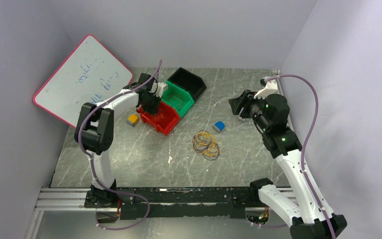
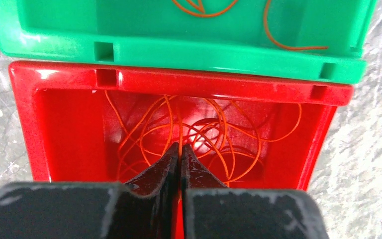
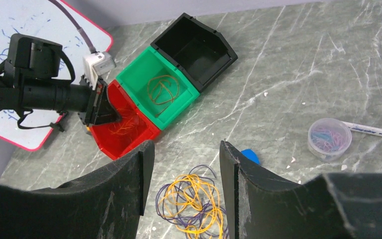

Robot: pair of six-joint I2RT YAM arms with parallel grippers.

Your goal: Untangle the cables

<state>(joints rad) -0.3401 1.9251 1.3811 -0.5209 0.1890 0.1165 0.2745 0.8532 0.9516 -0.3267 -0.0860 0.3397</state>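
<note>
Marbled table (image 3: 303, 64) holds cables (image 3: 194, 204) and (right wrist only) a tub (image 3: 329, 138).

Bare tabletop (image 1: 144, 159) rings the yellow-and-purple cables (image 1: 206, 144) — only a small blue object (image 1: 219, 126) sits near; the left gripper (image 2: 180, 151) blocks the middle of the red bin (image 2: 179, 82).
</note>
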